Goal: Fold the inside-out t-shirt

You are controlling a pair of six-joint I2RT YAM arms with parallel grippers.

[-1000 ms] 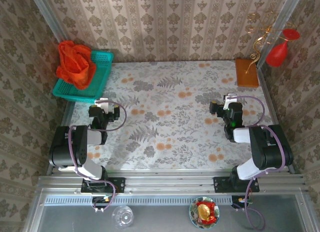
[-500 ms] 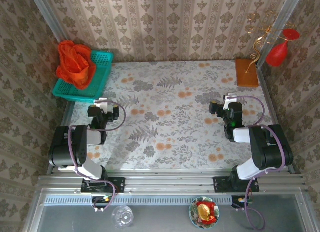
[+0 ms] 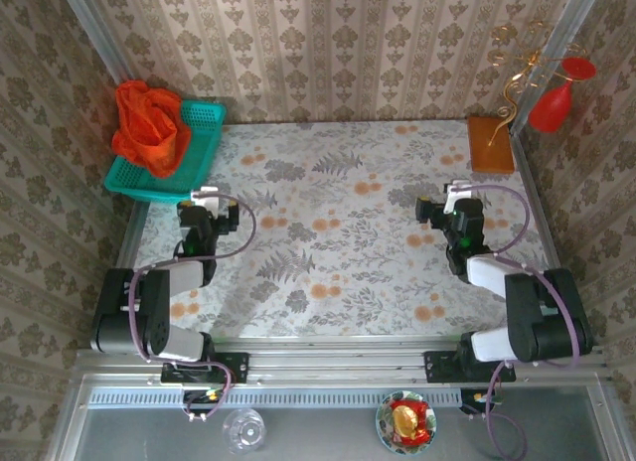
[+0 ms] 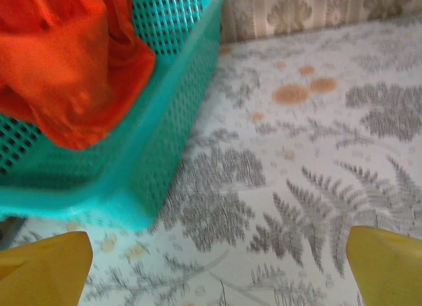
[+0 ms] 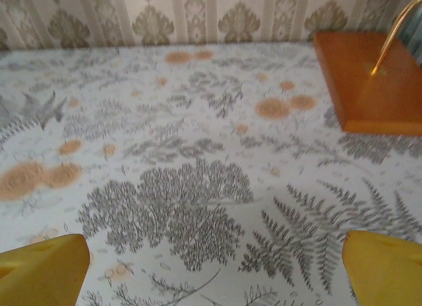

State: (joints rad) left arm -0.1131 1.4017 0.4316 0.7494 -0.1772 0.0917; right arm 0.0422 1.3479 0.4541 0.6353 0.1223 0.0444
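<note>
Loosely bunched, the inside-out t-shirt [image 3: 149,128] sits in the teal basket [image 3: 206,120] at the table's [image 3: 348,242] far-left corner.
Left gripper [image 3: 206,200], just beside the basket, and right gripper [image 3: 454,195], near the right edge — both gape wide, holding nothing.

item: t-shirt [image 3: 149,128]
look: plain bright orange-red cloth, no print visible, soft, heavily wrinkled
state: crumpled in a loose heap, not spread, not folded
place: upper left of the overhead frame, in a teal mesh basket [image 3: 202,141], piled toward its far-left end
height: heap stands above the basket rim
sleeves/collar: can't make out
</note>
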